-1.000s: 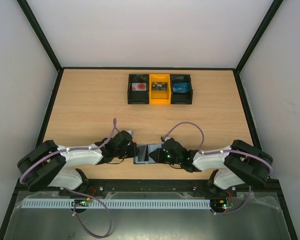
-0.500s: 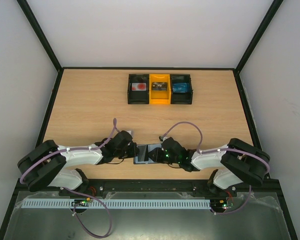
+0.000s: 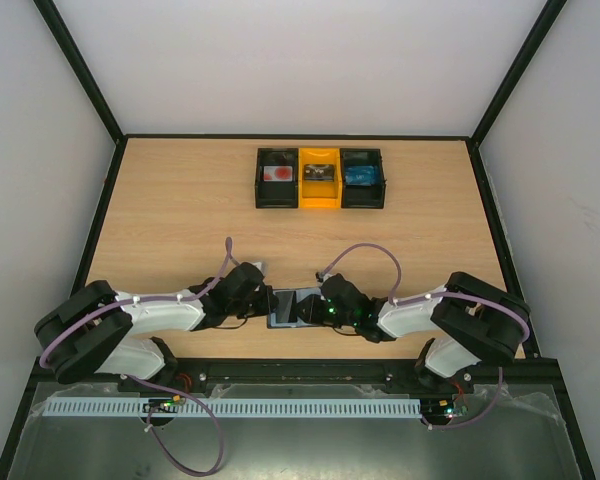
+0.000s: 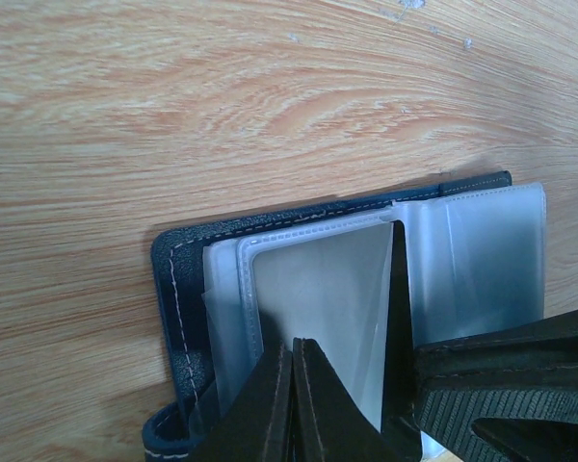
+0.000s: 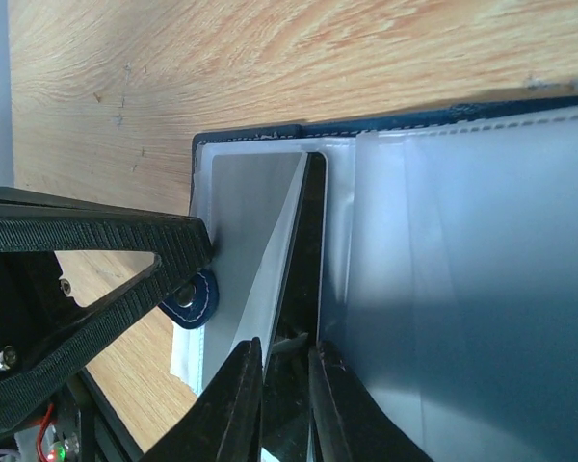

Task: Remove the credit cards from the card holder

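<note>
The card holder [image 3: 285,307] lies open on the table near the front edge, between my two grippers. Its navy cover [image 4: 178,298] frames pale translucent pockets. My left gripper [image 4: 296,345] is shut, its tips pressing on the left pocket page. My right gripper [image 5: 284,361] is nearly closed around a thin leaf standing up at the fold, pale on one face and dark on the other [image 5: 313,241]. I cannot tell whether that leaf is a credit card or a pocket. No bright blue card shows. The snap tab [image 5: 191,298] sticks out beside the left fingers [image 5: 96,241].
Three small bins stand in a row at the back of the table: black [image 3: 277,178], yellow [image 3: 319,178] and black [image 3: 362,178], each with something inside. The table's front edge [image 3: 300,352] is just in front of the card holder.
My right arm has crept slightly left toward the card holder. The left arm and the card holder have stayed put.
</note>
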